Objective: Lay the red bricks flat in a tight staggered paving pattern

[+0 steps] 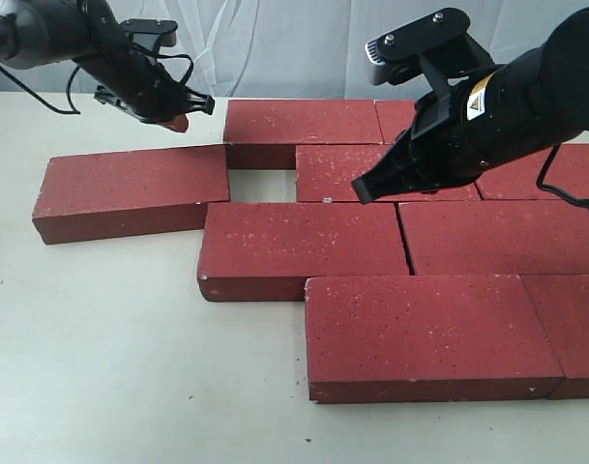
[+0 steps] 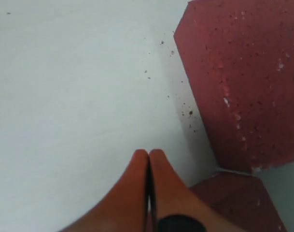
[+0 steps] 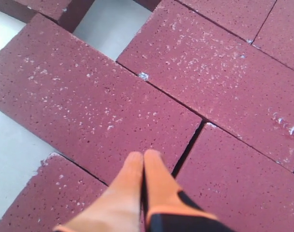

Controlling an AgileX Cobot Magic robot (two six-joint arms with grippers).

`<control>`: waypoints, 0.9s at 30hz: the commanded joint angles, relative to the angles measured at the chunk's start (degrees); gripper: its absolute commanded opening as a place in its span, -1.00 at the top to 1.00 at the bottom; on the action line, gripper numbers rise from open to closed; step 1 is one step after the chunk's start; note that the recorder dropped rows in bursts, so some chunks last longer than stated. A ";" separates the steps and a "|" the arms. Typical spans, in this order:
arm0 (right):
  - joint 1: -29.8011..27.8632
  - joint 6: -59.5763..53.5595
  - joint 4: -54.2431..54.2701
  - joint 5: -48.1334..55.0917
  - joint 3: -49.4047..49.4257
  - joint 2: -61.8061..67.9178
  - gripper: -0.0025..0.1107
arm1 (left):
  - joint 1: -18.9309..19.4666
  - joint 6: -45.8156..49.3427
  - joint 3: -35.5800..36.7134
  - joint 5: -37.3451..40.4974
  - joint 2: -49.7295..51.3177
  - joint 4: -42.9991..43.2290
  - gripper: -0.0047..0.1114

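Your right claw point(image 1: 364, 188) is pinched shut, empty, above the red bricks point(image 1: 304, 246) lying flat in staggered rows on the table point(image 1: 101, 367); left claw point(image 1: 175, 120) likewise. Push the stray left brick point(image 1: 130, 193) off-centre and it likely skews, jamming instead of closing the gap point(image 1: 260, 184).

**paver_fan:** So what are we looking at besides the obvious? We're seeing a pale, off-white table point(image 1: 130, 367) taking up the whole lower part of the exterior view.

**gritwatch:** Yep, and behind it we're getting a white curtain point(image 1: 294, 43) hanging in soft folds along the back.

**paver_fan:** In the left wrist view we're also spotting tiny dark crumbs point(image 2: 189, 114) lying scattered on the tabletop.

**gritwatch:** Same here. We're squinting, but they're too small to tell what they are.
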 commanded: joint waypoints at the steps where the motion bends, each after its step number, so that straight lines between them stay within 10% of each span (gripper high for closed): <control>1: 0.11 -0.11 0.04 -0.61 0.13 -0.06 0.97 | -1.04 2.04 -4.26 2.30 2.86 -4.41 0.92; 27: 0.11 -0.11 0.05 -0.50 0.13 -0.06 0.97 | -3.69 4.86 -4.66 5.92 3.97 -4.03 0.92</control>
